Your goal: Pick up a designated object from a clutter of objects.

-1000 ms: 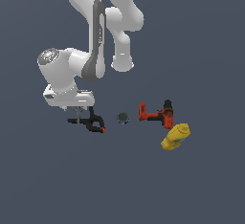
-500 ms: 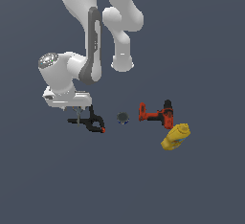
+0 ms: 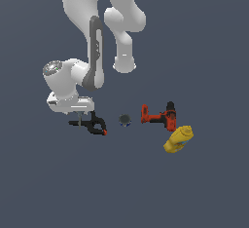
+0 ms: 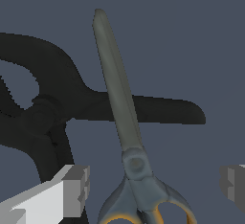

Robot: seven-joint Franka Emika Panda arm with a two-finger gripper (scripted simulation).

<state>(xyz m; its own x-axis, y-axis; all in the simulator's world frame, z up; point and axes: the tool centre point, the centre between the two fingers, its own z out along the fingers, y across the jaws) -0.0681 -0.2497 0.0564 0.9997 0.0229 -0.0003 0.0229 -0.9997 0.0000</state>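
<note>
Wrist view, slim grey-bladed scissors, chunky black clamp

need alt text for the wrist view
Slim scissors with closed grey metal blades and orange-lined handle loops lie between the open hand's two grey fingertips. Their blades cross over a black spring clamp on a dark grey surface.

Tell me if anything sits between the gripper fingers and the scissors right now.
Nothing visible does. In the wrist view the scissors lie in the open gap of the gripper, pivot roughly midway between the fingers. The black clamp lies crossed with the blades beyond the pivot, close to one finger, so it might get nudged.
</note>
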